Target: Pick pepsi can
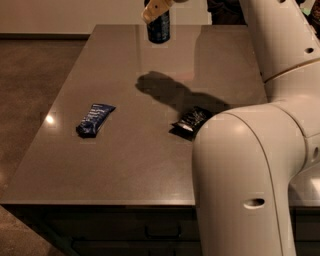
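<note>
The pepsi can [159, 27] is a dark blue upright can at the top middle of the camera view. My gripper [156, 9] is shut on its top and holds it in the air above the far part of the grey table [125, 150]. The can's shadow lies on the table below and a little toward me. The gripper's upper part runs out of the top edge of the view.
A flat blue snack packet [94, 119] lies at the table's left middle. A flat black snack packet [190, 121] lies near the middle, next to my arm's big white body [250, 170], which fills the right side. Brown floor lies to the left.
</note>
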Available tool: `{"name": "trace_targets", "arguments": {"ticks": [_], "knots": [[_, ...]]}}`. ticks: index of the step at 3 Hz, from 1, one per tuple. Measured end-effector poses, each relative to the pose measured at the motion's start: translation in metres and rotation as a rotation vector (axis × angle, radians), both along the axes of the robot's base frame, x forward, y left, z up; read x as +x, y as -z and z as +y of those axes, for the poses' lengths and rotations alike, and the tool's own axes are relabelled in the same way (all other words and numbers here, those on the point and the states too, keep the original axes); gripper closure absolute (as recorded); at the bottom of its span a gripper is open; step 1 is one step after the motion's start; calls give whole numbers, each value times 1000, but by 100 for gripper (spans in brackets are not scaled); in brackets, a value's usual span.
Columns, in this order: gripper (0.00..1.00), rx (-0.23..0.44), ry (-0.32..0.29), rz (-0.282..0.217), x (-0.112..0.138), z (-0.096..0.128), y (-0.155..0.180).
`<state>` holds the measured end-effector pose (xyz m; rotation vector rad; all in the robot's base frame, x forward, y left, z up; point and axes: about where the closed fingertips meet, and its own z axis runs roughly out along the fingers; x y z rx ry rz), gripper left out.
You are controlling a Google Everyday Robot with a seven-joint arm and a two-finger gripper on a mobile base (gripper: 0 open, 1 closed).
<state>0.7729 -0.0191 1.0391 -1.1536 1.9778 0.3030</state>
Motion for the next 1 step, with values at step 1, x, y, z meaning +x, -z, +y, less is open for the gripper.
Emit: {"name": "trace_targets", "arguments": {"ticks": [1], "knots": [[100, -6, -6, 9, -2, 0, 2]]}}
